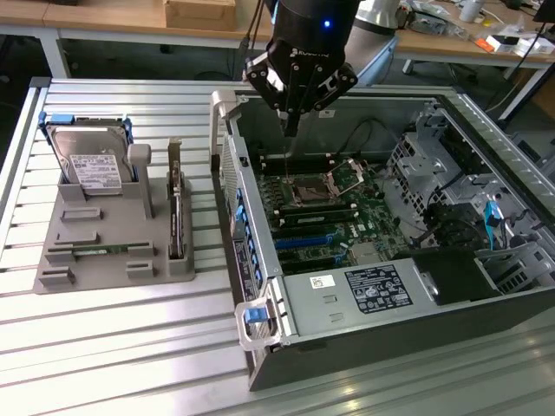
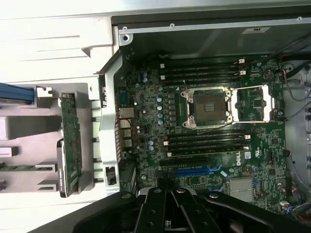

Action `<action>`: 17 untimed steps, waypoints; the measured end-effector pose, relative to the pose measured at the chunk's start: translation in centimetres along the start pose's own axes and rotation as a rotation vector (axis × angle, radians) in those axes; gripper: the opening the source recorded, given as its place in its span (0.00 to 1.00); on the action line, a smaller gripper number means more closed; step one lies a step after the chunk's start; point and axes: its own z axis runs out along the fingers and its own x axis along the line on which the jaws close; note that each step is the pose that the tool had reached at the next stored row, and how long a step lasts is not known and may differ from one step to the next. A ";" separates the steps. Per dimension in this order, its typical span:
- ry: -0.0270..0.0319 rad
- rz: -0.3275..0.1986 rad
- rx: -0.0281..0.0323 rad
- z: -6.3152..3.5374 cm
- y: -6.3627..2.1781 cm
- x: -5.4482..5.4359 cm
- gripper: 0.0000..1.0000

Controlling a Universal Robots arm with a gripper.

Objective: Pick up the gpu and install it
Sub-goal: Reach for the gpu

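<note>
End effector (image 1: 290,130) was pinched shut and holding nothing, hanging over the motherboard (image 1: 334,208) inside the open case (image 1: 260,269), by the CPU socket (image 1: 310,186). gpu (image 1: 176,212) stood on edge in the grey holder (image 1: 104,260) on the surface (image 1: 130,347). It sat outside the case, between the case wall and the hard drive (image 1: 91,165), toward the surface's edge at the exterior view's left. Well apart from the end effector.

Bright, even light; mild glare
</note>
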 end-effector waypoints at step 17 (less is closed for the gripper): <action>-0.0002 0.000 0.0027 -0.04 -0.10 1.4 0.11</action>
